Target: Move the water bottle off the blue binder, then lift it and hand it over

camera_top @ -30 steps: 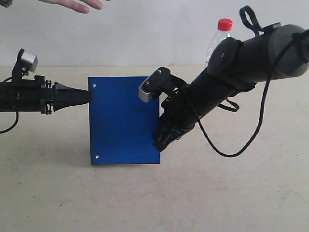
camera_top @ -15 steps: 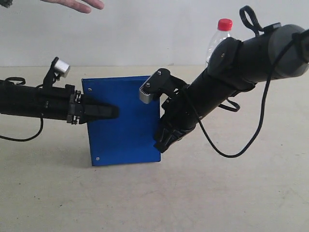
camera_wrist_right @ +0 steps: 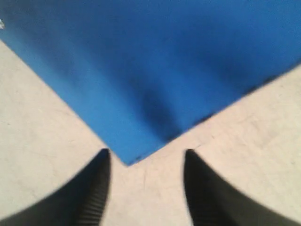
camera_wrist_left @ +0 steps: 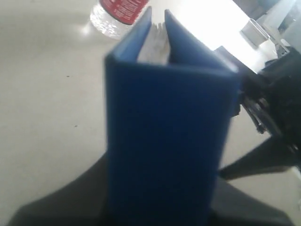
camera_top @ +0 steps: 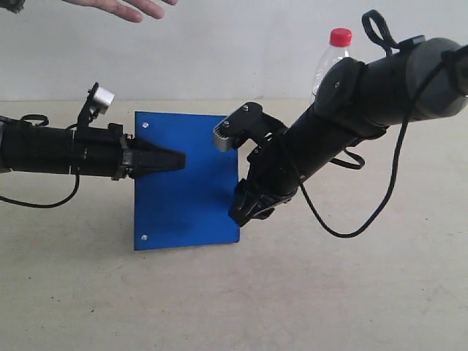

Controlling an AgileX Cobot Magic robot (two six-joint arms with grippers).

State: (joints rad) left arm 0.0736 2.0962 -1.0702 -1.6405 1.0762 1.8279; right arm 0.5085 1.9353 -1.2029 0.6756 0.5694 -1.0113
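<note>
As you count what is before you, there is one water bottle (camera_top: 333, 58), one blue binder (camera_top: 186, 190), two tools and one bare hand (camera_top: 124, 7) beyond the left tool.

The bottle is clear plastic with a red screw cap (camera_top: 341, 36) and stands upright. Its lower half is hidden behind the right arm (camera_top: 351, 110). The left wrist view shows blurred white print on its red label (camera_wrist_left: 123, 5). The binder is a flat royal-blue rectangle with two small silver rivets (camera_top: 145, 126) along the edge nearest the left tool. In the left wrist view its spine faces the camera, and white sheets (camera_wrist_left: 155, 44) show between the two covers.

Your left tool (camera_top: 175, 159) reaches over the binder's riveted edge. Its dark fingers (camera_wrist_left: 61, 205) lie one on each side of the spine, pinching the binder between them. Whether the binder rests fully on the surface (camera_top: 307, 292) cannot be told.

Your right tool (camera_wrist_right: 146, 157) is spread. One corner of the binder points into the gap just ahead of its tips without touching either one. In the exterior view this tool (camera_top: 245, 212) sits just beside the binder's edge, on the side away from the left tool.

The bottle is off the binder and well apart from both tools. It stands behind the right arm, and for the left tool it lies beyond the binder's open end.
</note>
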